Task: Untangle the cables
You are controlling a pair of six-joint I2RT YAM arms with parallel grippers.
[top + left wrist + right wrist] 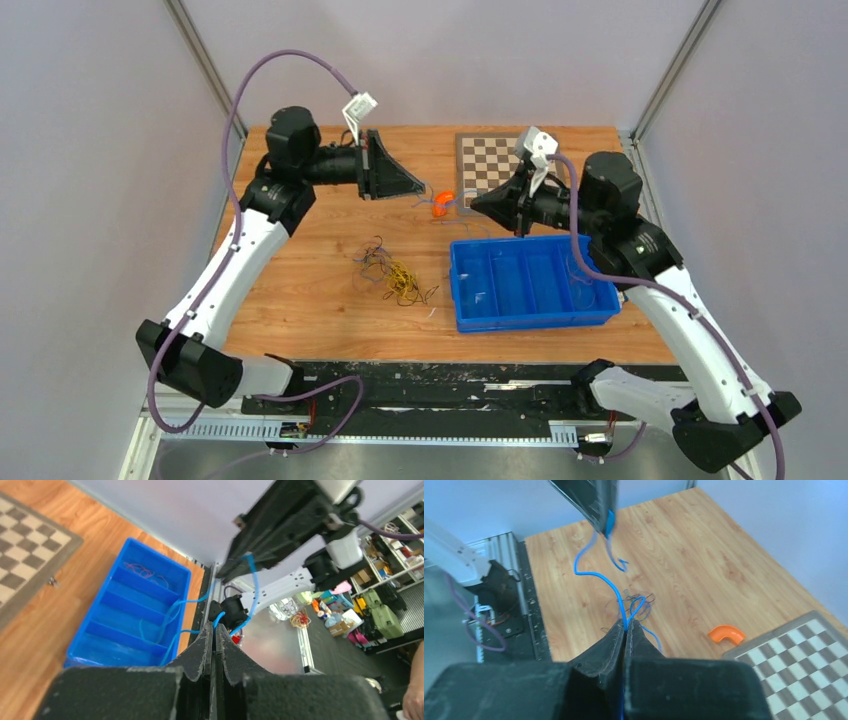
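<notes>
The left gripper (214,640) and right gripper (625,626) are pinching one blue cable (594,573) between them. Only the wrist views are showing it clearly.

Yellow and dark cables (390,272) lie tangled; one blue cable (256,582) hangs aloft.

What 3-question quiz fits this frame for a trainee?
1. True or false: the left gripper and right gripper are both shut on the blue cable.
2. What colour is the curved piece beside the chessboard?
3. Where does the tangle lie? A: on the table, left of the bin. B: on the chessboard. C: in the bin.
Key: 1 true; 2 orange; 3 A.
</notes>
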